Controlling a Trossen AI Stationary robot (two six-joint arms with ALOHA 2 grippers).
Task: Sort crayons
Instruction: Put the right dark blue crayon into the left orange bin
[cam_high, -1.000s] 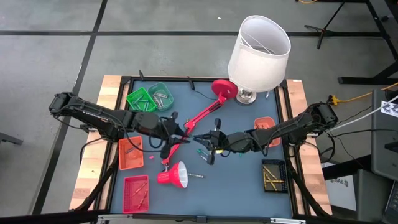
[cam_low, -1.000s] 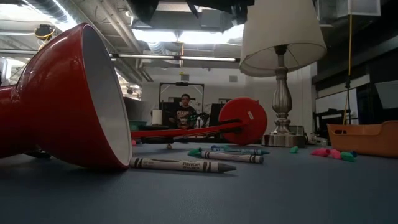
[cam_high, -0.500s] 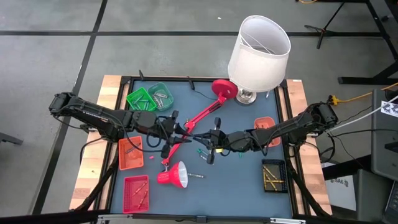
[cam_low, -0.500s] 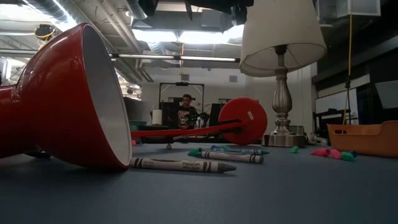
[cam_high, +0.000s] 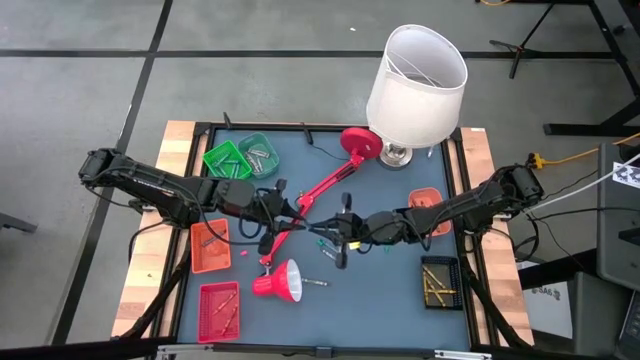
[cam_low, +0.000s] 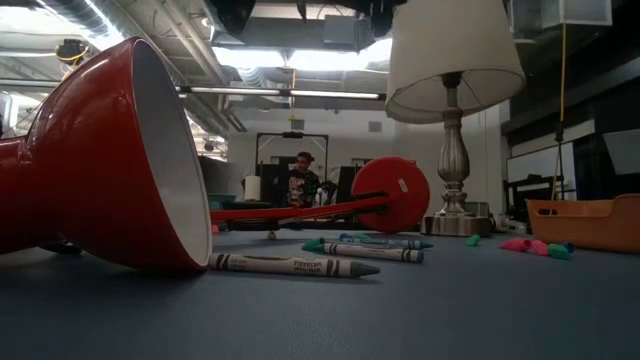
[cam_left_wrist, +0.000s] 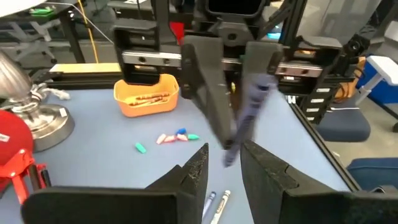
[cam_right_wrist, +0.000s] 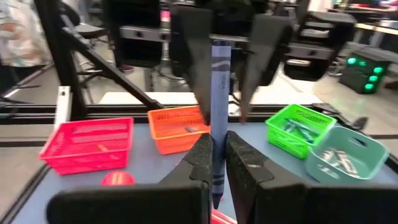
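Note:
Above the table's middle, my right gripper (cam_right_wrist: 217, 158) is shut on a blue-grey crayon (cam_right_wrist: 219, 93), which is also seen from the left wrist (cam_left_wrist: 249, 106). My left gripper (cam_left_wrist: 225, 165) faces it, open, with a finger on either side of the crayon's free end (cam_left_wrist: 229, 157). In the high view the left gripper (cam_high: 300, 213) and right gripper (cam_high: 328, 226) nearly meet. Loose crayons (cam_low: 295, 266) lie on the mat, with pink and teal bits (cam_low: 530, 245) farther right. My right gripper pinches the crayon between its two fingers near one end (cam_right_wrist: 217, 134). The crayon stands roughly upright, across the fingertips, between my two grippers. It is lifted clear of the table.
A red desk lamp lies on the mat with its shade (cam_high: 280, 282) near, its arm (cam_high: 325, 190) under the grippers and its base (cam_high: 360, 143) far. A white-shaded lamp (cam_high: 415, 75) stands far right. Bins: green (cam_high: 228, 160), teal (cam_high: 262, 155), orange (cam_high: 210, 245), red (cam_high: 220, 308), orange (cam_high: 425, 200), black (cam_high: 438, 280).
My right gripper has turned slightly at the wrist with the crayon still in its fingers. Both arms stay in place, and neither gripper has opened or shut.

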